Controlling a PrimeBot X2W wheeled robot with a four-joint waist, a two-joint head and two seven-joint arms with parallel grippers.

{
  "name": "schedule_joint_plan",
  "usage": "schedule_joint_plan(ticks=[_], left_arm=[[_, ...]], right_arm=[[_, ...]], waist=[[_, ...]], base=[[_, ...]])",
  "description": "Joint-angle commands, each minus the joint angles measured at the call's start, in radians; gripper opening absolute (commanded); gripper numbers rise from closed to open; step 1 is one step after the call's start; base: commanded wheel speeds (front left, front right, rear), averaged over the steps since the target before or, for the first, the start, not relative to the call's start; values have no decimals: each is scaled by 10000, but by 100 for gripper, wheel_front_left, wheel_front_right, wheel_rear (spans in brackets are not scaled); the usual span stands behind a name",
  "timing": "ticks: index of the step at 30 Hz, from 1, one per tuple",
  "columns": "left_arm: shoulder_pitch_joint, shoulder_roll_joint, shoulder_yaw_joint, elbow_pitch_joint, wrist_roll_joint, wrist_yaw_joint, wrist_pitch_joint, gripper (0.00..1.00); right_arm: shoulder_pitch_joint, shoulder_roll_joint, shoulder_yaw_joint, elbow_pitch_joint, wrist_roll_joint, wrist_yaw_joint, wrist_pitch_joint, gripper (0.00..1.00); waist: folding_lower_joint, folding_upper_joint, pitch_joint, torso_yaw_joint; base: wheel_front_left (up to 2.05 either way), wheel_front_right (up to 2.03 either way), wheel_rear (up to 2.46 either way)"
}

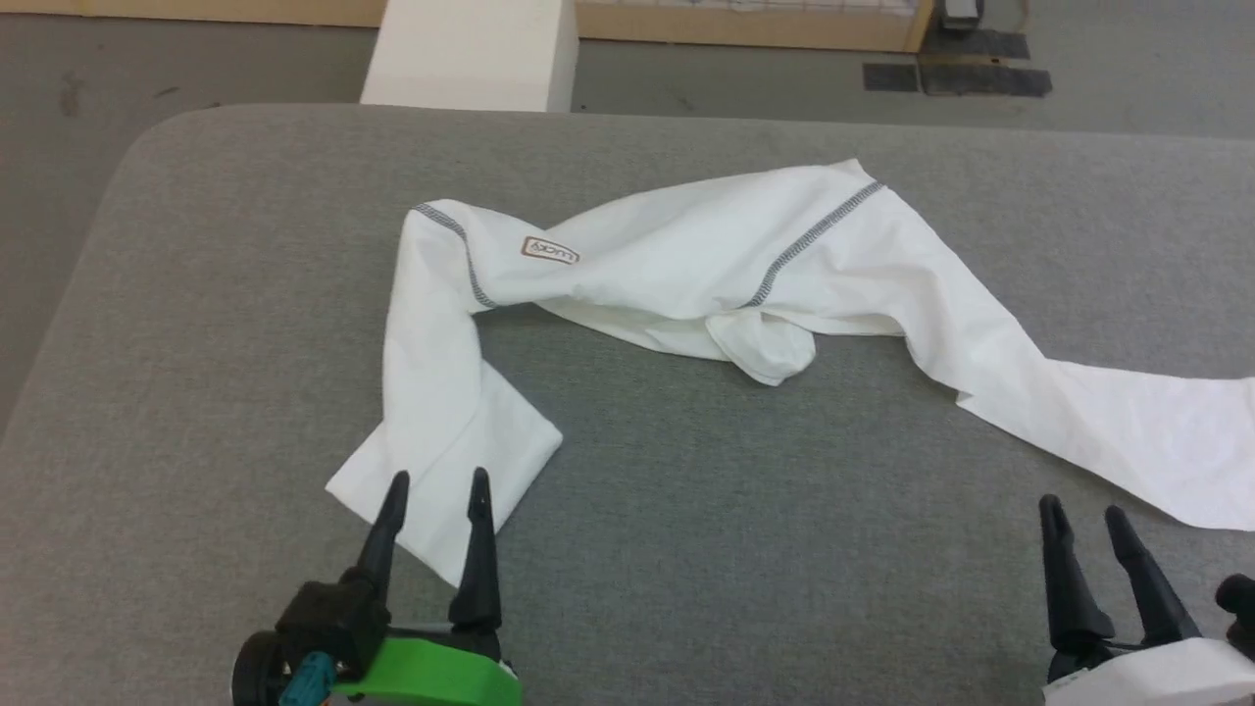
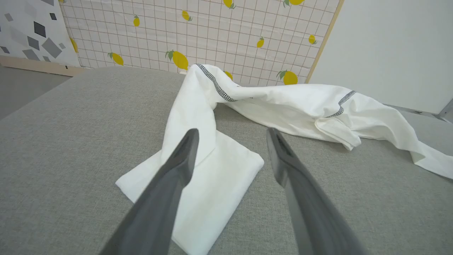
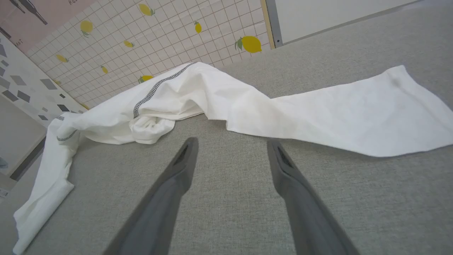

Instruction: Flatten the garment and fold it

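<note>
The white garment (image 1: 686, 265) lies bunched and twisted across the grey table (image 1: 686, 549), with dark seam stitching and a small orange-bordered patch (image 1: 549, 252). One sleeve runs down to the near left, the other (image 1: 1128, 431) trails off to the right. My left gripper (image 1: 436, 483) is open above the near-left sleeve end (image 2: 212, 177), holding nothing. Low at the right, my right gripper (image 1: 1083, 510) is open over bare table, short of the right sleeve (image 3: 354, 113). The garment's bunched middle (image 3: 148, 124) lies beyond the right gripper (image 3: 231, 141).
A rigid white box (image 1: 471, 49) stands past the table's far edge. The table's rounded corner is at the far left. A lemon-patterned grid panel (image 2: 212, 32) stands behind the table. Bare grey surface lies between the two grippers.
</note>
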Motion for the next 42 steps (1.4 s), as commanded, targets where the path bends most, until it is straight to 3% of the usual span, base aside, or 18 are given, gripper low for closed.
schedule_joint_plan(ticks=[1, 9, 14, 17, 21, 32, 34, 35, 36, 42], left_arm=[[58, -85, -17, 22, 101, -83, -79, 100], [-165, -317, 82, 67, 417, -433, -87, 100], [-228, -537, 33, 176, 577, -605, -88, 100], [-244, -668, -14, 291, 589, -720, -88, 100], [-358, -814, -48, 388, 630, -872, -88, 100], [-703, -1149, 70, 587, 706, -1158, -89, 100], [-756, -1198, 90, 645, 728, -1198, -89, 100], [-777, -1221, 105, 678, 736, -1219, -89, 100], [-792, -1239, 121, 702, 742, -1233, -89, 100], [-785, -1333, 285, 833, 742, -1300, -89, 100]], right_arm=[[-139, 7, 92, -126, -201, -13, 209, 100], [-2624, -110, 1145, -70, -1435, -13, 3221, 100], [-4367, -582, 1983, 1057, -1581, -13, 5377, 100], [-5159, -789, 2337, 1821, -1610, -13, 6086, 100], [-5934, -1029, 2637, 2814, -1711, -13, 6507, 100], [-6968, -1617, 3057, 4876, -2148, -13, 6259, 100], [-7063, -1642, 3103, 5124, -2195, -13, 6176, 47], [-7120, -1647, 3111, 5227, -2204, -13, 6073, 10], [-7166, -1656, 3126, 5294, -2216, -13, 5972, 0], [-7509, -1605, 3180, 5380, -1907, -13, 5383, 0]], waist=[[1, 0, -295, 399], [1, 0, -226, 843], [1, 0, -118, 1086], [1, 0, -32, 1249], [1, 0, 176, 1523], [1, 0, 795, 2176], [1, 0, 827, 2222], [1, 0, 829, 2237], [1, 0, 830, 2241], [1, 0, 638, 2056]], base=[[0, 0, 0], [0, 0, 0], [0, 0, 0], [0, 0, 0], [0, 0, 0], [0, 0, 0], [0, 0, 0], [0, 0, 0], [0, 0, 0], [0, 0, 0]])
